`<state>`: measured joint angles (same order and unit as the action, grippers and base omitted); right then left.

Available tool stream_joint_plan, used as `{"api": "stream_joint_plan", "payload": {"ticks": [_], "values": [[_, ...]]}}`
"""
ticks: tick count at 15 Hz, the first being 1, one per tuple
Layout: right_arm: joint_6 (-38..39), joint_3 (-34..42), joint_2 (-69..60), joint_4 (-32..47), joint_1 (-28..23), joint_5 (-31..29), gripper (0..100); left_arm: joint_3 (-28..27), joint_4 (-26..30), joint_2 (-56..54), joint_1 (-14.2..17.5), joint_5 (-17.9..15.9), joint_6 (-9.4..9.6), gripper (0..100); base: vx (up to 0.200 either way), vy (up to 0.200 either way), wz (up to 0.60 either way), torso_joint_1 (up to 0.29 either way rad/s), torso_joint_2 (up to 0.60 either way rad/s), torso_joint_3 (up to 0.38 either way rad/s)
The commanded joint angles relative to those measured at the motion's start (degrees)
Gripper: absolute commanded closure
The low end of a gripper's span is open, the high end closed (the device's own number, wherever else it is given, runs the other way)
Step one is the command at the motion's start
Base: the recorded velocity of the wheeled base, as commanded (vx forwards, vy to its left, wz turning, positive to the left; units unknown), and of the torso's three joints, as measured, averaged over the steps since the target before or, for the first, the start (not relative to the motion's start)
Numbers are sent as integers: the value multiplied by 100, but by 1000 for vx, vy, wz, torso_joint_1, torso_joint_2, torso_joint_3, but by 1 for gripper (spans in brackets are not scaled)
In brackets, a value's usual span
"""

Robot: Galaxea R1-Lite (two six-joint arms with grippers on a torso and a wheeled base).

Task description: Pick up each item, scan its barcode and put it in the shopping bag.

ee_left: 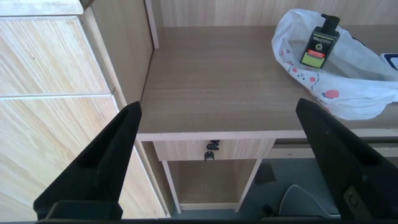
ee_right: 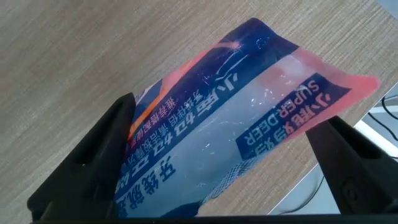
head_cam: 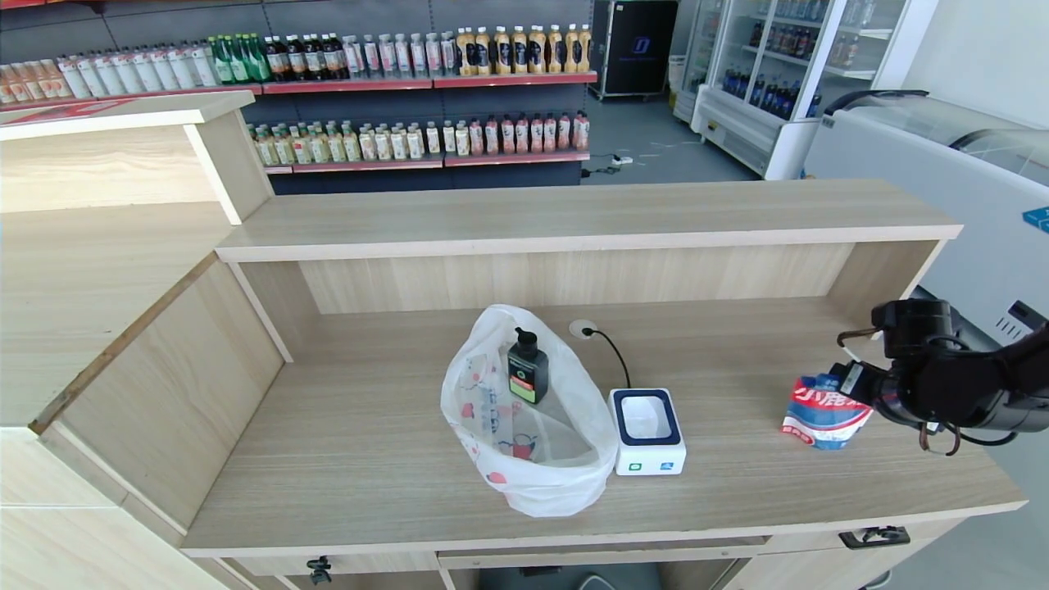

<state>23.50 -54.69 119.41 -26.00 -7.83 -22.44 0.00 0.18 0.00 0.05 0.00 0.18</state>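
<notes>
A red, white and blue snack bag point(head_cam: 822, 410) rests on the right end of the wooden counter point(head_cam: 737, 483), and my right gripper point(head_cam: 858, 383) is open around it. The right wrist view has the snack bag point(ee_right: 249, 124) running between the two dark fingers point(ee_right: 93, 162). A white barcode scanner point(head_cam: 647, 422) sits mid-counter. To its left the white shopping bag point(head_cam: 492, 410) lies open, a black pump bottle point(head_cam: 528, 369) standing inside. My left gripper point(ee_left: 217, 168) is open and holds nothing, low in front of the counter's left part, with the shopping bag point(ee_left: 348, 93) and bottle point(ee_left: 320, 46) beyond it.
A black cable point(head_cam: 613, 351) runs from the scanner to a hole in the counter. A raised back shelf point(head_cam: 574, 217) and a side wall point(head_cam: 180, 385) enclose the counter. A drawer with a lock point(ee_left: 212, 148) sits under the counter's front edge.
</notes>
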Motion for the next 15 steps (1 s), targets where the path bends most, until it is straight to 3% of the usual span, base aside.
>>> {"api": "stream_joint_plan", "payload": {"ticks": [1,2,3,11,15], "values": [[-30,-24,109,7,18,3,0,0,-1,9,4,0,-1,0,0,0,0,0,0,0],[-48,-33,127,-36,44,3,0,0,-1,9,4,0,-1,0,0,0,0,0,0,0],[-153,-33,135,-45,53,3,100,0,-1,9,4,0,-1,0,0,0,0,0,0,0],[-1102,424,215,-63,150,-6,100,0,-1,9,4,0,-1,0,0,0,0,0,0,0],[-1137,485,188,-186,203,-6,100,0,-1,9,4,0,-1,0,0,0,0,0,0,0]]}}
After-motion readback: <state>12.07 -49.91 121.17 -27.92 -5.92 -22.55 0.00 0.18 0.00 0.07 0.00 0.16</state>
